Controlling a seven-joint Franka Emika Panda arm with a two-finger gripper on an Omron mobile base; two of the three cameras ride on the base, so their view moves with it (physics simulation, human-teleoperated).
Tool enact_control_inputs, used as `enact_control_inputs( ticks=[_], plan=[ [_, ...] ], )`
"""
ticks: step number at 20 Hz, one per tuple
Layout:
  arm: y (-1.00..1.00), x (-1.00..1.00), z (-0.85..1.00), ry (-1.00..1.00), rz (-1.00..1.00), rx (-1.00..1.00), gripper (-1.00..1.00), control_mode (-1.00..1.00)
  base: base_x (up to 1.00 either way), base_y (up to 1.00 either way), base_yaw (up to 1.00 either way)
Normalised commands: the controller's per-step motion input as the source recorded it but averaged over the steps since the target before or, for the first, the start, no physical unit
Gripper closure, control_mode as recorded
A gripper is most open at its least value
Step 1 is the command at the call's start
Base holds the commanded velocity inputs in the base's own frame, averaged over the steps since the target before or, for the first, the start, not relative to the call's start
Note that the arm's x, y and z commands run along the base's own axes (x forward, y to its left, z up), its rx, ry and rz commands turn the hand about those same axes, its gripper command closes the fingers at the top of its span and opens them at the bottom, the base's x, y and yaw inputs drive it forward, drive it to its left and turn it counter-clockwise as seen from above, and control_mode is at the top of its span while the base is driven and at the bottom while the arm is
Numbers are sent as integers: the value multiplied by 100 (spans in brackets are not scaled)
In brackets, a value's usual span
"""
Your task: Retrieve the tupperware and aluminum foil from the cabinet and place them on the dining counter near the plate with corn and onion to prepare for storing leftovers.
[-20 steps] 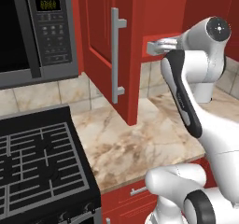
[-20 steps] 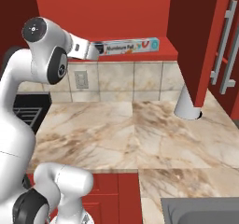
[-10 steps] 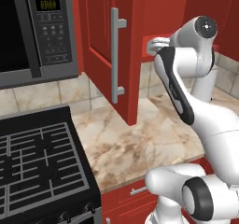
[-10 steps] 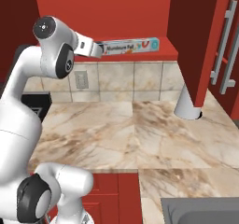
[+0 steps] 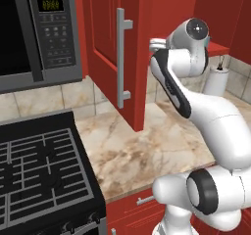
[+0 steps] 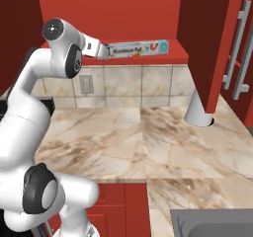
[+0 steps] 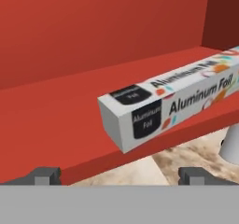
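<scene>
The aluminum foil [image 6: 138,49] is a long white box with a dark end. It lies along the front of the red shelf [image 6: 163,59] inside the open cabinet [image 5: 110,38]. In the hand view the aluminum foil [image 7: 172,104] shows its near end just ahead, slightly right of centre. My gripper [image 6: 103,50] is level with the shelf at the box's left end, close to it but apart. The gripper [image 7: 120,176] is open, with nothing between its fingers. The tupperware, plate, corn, onion and dining counter are out of view.
The cabinet door with its silver bar handle [image 5: 121,58] stands open left of the arm. A microwave [image 5: 39,33] hangs over a black stove [image 5: 39,180]. A white paper-towel roll [image 6: 199,113] stands on the marbled counter [image 6: 123,142]. A sink [image 6: 212,223] shows at lower right.
The arm's upper joints have swung up and toward the cabinet, bringing the hand slightly closer to the foil box's end. The gripper stays open and the box has not moved.
</scene>
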Motion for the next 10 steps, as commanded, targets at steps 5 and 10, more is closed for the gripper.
enact_control_inputs(
  ticks=[5, 10],
  plan=[
    [7, 43, 0, 0, -12, 0, -100, -100, 0, 0, 0],
    [2, 39, 0, 0, -14, 0, -100, -100, 0, 0, 0]
  ],
)
